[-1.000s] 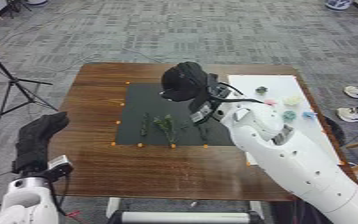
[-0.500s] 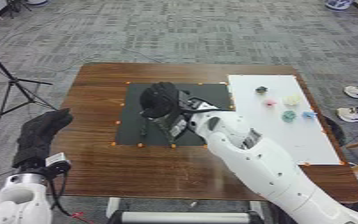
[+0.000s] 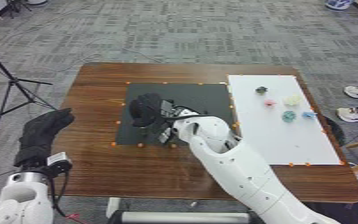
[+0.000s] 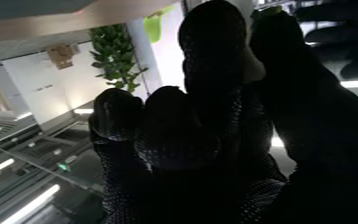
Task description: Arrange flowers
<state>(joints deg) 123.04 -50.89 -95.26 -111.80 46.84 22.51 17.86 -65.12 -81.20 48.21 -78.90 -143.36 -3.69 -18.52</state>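
Nearest, at the robot's left, the left hand (image 3: 44, 134) rests off the table's edge, relaxed and partly curled, nothing in it, pointing towards one o'clock. Farther in, the right hand (image 3: 146, 110) is over the left part of the black mat (image 3: 209, 97), angled towards ten o'clock with its forearm trailing back to five. Whether it is pinching anything I cannot tell; in the right wrist view a small greenish scrap (image 4: 268, 11) shows at the glove's end, possibly foliage, and whatever lies under the hand is hidden. Past the mat's right edge, on the white sheet (image 3: 286, 145), are the flower heads, small rounded clumps with no clear long axis. From the right hand the teal bloom (image 3: 288, 116) and blue bloom (image 3: 309, 114) lie at about three o'clock, the pink bloom (image 3: 270, 102) and cream bloom (image 3: 292, 100) a touch above that, the dark bloom (image 3: 262, 90) between two and three. All are well apart from it, yet the right arm is much the nearer; fetching one would likely mean a sweep towards three o'clock, away from where the hand points.
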